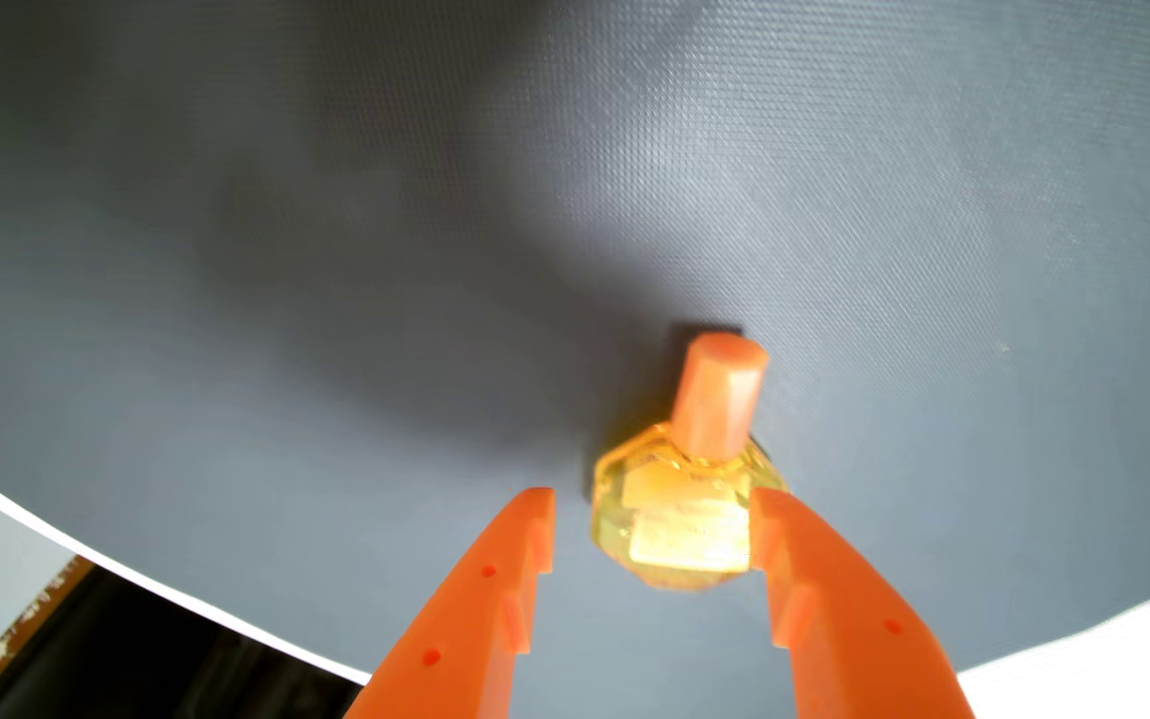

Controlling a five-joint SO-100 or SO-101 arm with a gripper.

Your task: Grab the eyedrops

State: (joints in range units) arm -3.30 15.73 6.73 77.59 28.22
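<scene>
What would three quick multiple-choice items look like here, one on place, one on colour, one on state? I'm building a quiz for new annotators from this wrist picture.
1. Where does the eyedrop bottle sit relative to the gripper?
A. Between the fingers, nearer the right one as seen
B. Outside the left finger
C. Off the mat

2. What colour is the bottle's cap?
A. White
B. Orange
C. Blue

3. How do the fingers stand?
A. Shut on the cap
C. Shut with nothing between
B. Open, with a gap on the left side of the bottle

Answers: 1 A, the yellow body lies by the right finger on the dark grey mat. 2 B, the cap is orange like the fingers. 3 B, mat shows between the left finger and the bottle.
</scene>
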